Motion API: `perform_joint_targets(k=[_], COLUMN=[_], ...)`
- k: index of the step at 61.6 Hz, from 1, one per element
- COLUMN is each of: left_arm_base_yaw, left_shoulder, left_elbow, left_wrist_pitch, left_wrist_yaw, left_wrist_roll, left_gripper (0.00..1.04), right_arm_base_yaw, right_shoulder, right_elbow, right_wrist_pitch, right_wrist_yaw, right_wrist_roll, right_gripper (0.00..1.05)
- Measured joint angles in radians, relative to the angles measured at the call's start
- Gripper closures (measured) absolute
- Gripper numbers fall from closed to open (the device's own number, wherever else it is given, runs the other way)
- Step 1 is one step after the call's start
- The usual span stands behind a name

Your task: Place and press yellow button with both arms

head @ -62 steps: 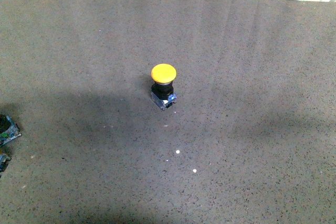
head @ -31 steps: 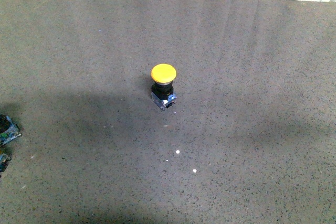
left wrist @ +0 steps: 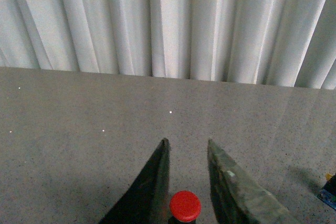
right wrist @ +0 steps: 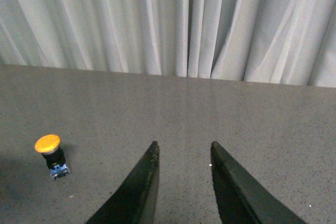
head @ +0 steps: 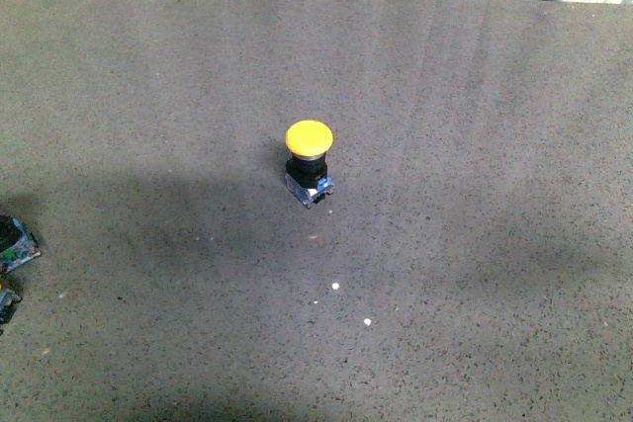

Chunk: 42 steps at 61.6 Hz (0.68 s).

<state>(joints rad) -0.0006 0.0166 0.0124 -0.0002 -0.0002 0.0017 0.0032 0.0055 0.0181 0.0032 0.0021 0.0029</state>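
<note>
While standing upright, cap up, well off the empty, parted right gripper [right wrist: 182, 153]: yellow button [head: 309, 162]; left gripper [left wrist: 187, 151] parted, perhaps straddling a red-capped button [left wrist: 185, 206].

Grey speckled stone-like tabletop [head: 475, 274], marked with a few small white flecks. Small push-button with round yellow cap [head: 309, 137]: black collar, silvery-clear square base showing a blue trace. White pleated curtain [right wrist: 173, 19] with grey fold shadows. Left gripper [left wrist: 187, 153]: fingers black, one worn greyish-green. Round red-capped button [left wrist: 185, 206] seen between them. Right gripper [right wrist: 184, 153]: fingers black. Dark teal-marked gadget [head: 12, 244] at overhead view's left edge.
</note>
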Motion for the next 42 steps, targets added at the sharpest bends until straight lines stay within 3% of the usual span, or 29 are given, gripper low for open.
perform_joint_targets(k=[15, 19, 22, 42], left_arm_base_yaw=[0.0, 0.0, 0.0, 0.0], left_shoulder=[0.0, 0.0, 0.0, 0.0], left_elbow=[0.0, 0.0, 0.0, 0.0], left_wrist_pitch=[0.0, 0.0, 0.0, 0.0], left_wrist_yaw=[0.0, 0.0, 0.0, 0.0], left_wrist_roll=[0.0, 0.0, 0.0, 0.0], left_gripper=[0.23, 0.08, 0.1, 0.09], right_arm_base_yaw=[0.0, 0.0, 0.0, 0.0], right_shoulder=[0.0, 0.0, 0.0, 0.0], right_elbow=[0.0, 0.0, 0.0, 0.0], right_wrist_pitch=[0.0, 0.0, 0.0, 0.0], right_wrist_yaw=[0.0, 0.0, 0.0, 0.0], right_wrist_roll=[0.0, 0.0, 0.0, 0.0], right_gripper=[0.32, 0.15, 0.08, 0.09])
